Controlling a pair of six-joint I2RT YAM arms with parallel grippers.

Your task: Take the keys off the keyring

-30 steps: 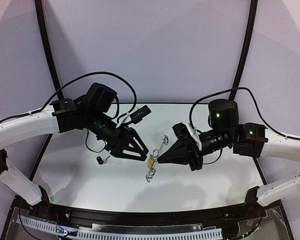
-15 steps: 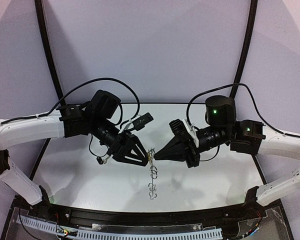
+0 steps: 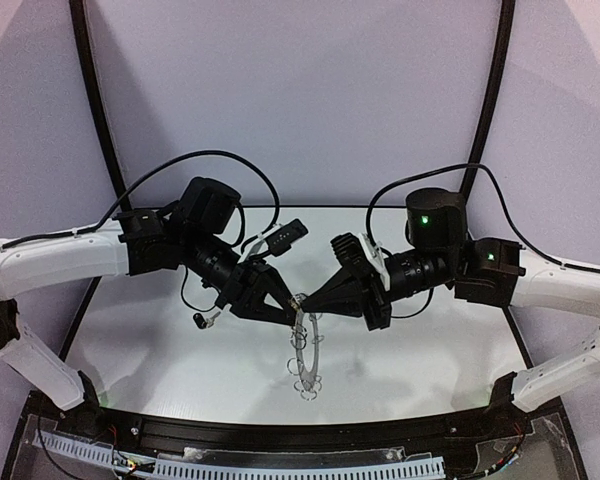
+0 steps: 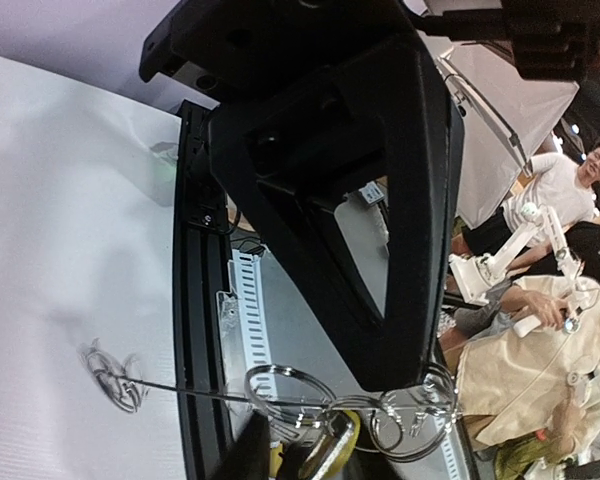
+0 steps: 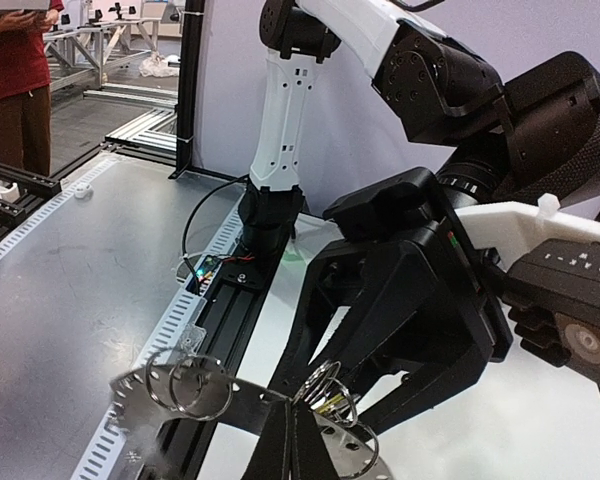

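Observation:
My right gripper (image 3: pixel 308 305) is shut on the rim of the keyring (image 3: pixel 302 345), a flat grey hoop that hangs edge-on above the table. In the right wrist view its fingertips (image 5: pixel 298 440) pinch the hoop (image 5: pixel 242 392), which is fringed with wire loops (image 5: pixel 185 385). My left gripper (image 3: pixel 292 303) meets it from the left. Its jaws stand a little apart around a cluster of loops (image 4: pixel 280 392) and the yellow-headed key (image 4: pixel 335 450). I cannot tell whether they touch either. The black-headed key (image 3: pixel 202 319) lies loose on the table, left of both grippers.
The white table (image 3: pixel 160 350) ends at a black rail (image 3: pixel 300 432) by the arm bases, with a slotted cable tray (image 4: pixel 242 330) beyond. Black frame posts (image 3: pixel 92 90) rise at the back corners. People and other rigs (image 4: pixel 550 200) show far behind.
Both grippers have come together above the table and the keyring now hangs from the right one. The left jaws have narrowed around the loops and yellow key.

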